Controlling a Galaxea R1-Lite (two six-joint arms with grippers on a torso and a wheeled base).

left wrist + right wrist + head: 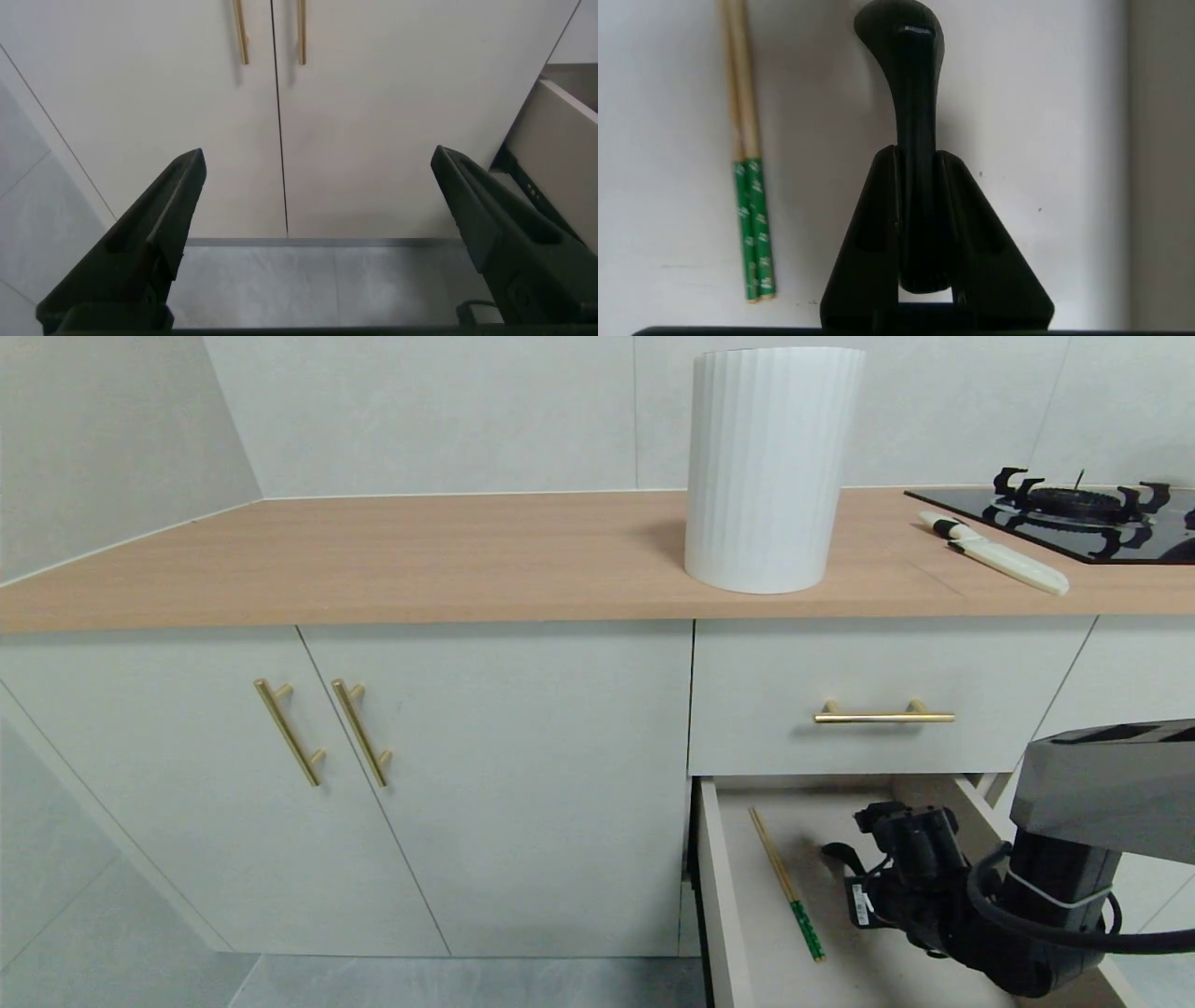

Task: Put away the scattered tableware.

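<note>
A low drawer [717, 887] stands pulled out at the bottom right. On its floor lies a pair of wooden chopsticks with green ends [790, 889] [747, 159]. My right gripper [864, 882] [915, 161] is inside the drawer, just right of the chopsticks, shut on the handle of a black spoon [910, 84] whose bowl [834, 852] points toward the drawer's back. A white-bladed knife [1001, 556] with a black band lies on the wooden counter by the stove. My left gripper [318, 163] hangs open and empty, low in front of the cabinet doors [280, 121].
A tall white ribbed container [766, 467] stands on the counter [420, 555] above the drawers. A black gas hob [1083, 518] is at the far right. A shut drawer with a gold handle [884, 716] sits over the open one. Two cabinet doors with gold handles [322, 728] are to the left.
</note>
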